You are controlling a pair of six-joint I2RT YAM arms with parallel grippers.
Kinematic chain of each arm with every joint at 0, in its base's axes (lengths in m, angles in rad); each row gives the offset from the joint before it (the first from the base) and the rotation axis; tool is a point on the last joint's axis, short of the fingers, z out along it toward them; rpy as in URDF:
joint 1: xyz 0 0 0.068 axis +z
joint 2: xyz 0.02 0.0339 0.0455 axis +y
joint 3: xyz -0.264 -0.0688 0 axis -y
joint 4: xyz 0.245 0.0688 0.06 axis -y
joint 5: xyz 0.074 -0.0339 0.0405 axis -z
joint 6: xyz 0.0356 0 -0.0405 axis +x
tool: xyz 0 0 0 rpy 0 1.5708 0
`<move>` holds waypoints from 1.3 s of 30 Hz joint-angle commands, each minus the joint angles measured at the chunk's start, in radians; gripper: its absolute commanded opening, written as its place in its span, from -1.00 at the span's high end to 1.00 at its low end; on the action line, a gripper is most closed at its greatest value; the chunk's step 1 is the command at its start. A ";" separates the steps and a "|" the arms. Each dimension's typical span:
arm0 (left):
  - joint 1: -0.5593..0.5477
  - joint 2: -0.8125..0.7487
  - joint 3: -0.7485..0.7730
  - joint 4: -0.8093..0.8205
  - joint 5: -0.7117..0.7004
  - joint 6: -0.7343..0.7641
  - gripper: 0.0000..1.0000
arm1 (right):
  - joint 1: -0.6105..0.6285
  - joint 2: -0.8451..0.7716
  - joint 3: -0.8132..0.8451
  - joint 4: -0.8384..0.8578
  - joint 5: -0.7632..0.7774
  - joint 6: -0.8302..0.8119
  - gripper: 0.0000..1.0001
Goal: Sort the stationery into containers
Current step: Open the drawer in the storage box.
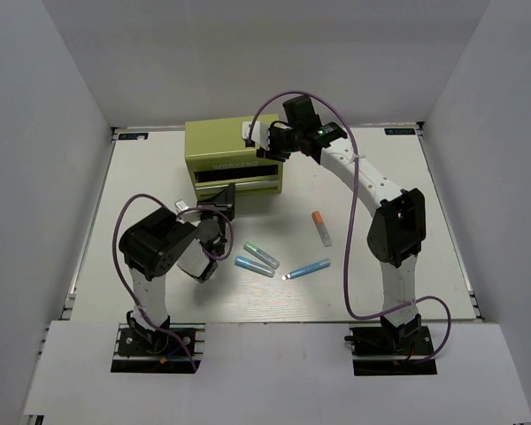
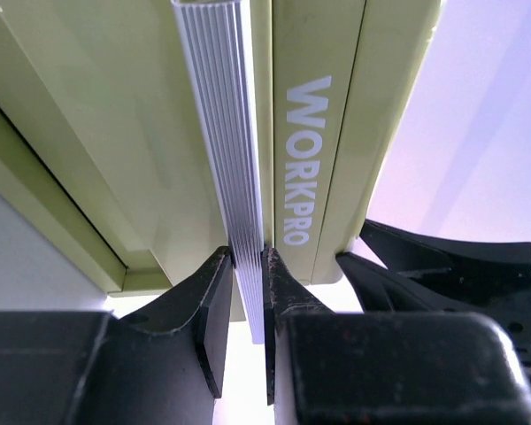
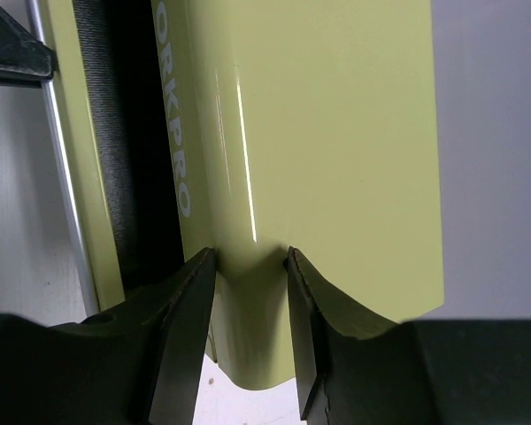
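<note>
Green chest [image 1: 234, 150] sits toward the far edge of the table [image 1: 407, 221], left of centre, lettered front facing the near edge. One drawer [image 1: 243, 187] stands a little way out of the front, with a dark gap showing above it in the top view. Left gripper [image 2: 248, 292] is at the drawer front, and its wrist view shows the fingers [image 2: 214, 297] pressed in from both sides on the ribbed silver handle [image 2: 221, 133], pinching it next to the pale lettering [image 2: 303, 159]. Right gripper [image 3: 250, 257] is over the chest's near right corner, fingers [image 3: 195, 292] held apart with the tips set against the smooth green top panel. Its view also catches the dark gap and the silver handle strip along the left side. All four markers lie loose on the table between the chest and the near edge, right of the left arm. The orange-capped marker [image 1: 321, 227] is nearest the right edge, pointing roughly far to near. The green-capped marker [image 1: 261, 255] and the light blue marker [image 1: 254, 266] lie just beside each other, close to parallel. The slim blue pen [image 1: 308, 268] lies to their right, white tip toward them, apart from both and from the orange one. No marker touches the chest or either gripper.
</note>
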 commanded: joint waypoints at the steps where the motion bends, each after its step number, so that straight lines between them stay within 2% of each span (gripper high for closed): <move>1: -0.059 0.014 -0.074 0.266 0.070 0.069 1.00 | -0.013 0.058 0.009 -0.072 0.091 0.028 0.14; 12: -0.135 -0.118 -0.108 0.179 0.007 0.078 1.00 | -0.014 0.067 0.016 -0.075 0.105 0.041 0.14; 17: -0.145 -0.129 -0.108 0.180 -0.011 0.078 1.00 | -0.016 0.064 0.010 -0.076 0.103 0.043 0.14; 23: -0.145 -0.120 -0.117 0.211 -0.011 0.078 0.97 | -0.013 0.059 0.009 -0.076 0.099 0.043 0.02; 26: -0.145 -0.141 -0.135 0.201 -0.011 0.078 0.75 | -0.014 0.055 0.007 -0.076 0.097 0.043 -0.06; 30: -0.145 -0.162 -0.144 0.176 -0.011 0.078 0.34 | -0.016 0.053 0.007 -0.078 0.089 0.043 -0.16; 31: -0.145 -0.178 -0.144 0.176 -0.011 0.078 0.16 | -0.016 0.053 0.007 -0.076 0.089 0.044 -0.16; 36: -0.145 -0.262 -0.196 0.103 0.033 0.087 0.03 | -0.018 0.015 -0.010 -0.063 0.054 0.046 -0.25; 39: -0.134 -0.368 -0.219 0.021 0.090 0.115 -0.02 | -0.019 -0.051 -0.065 -0.070 0.040 0.040 -0.32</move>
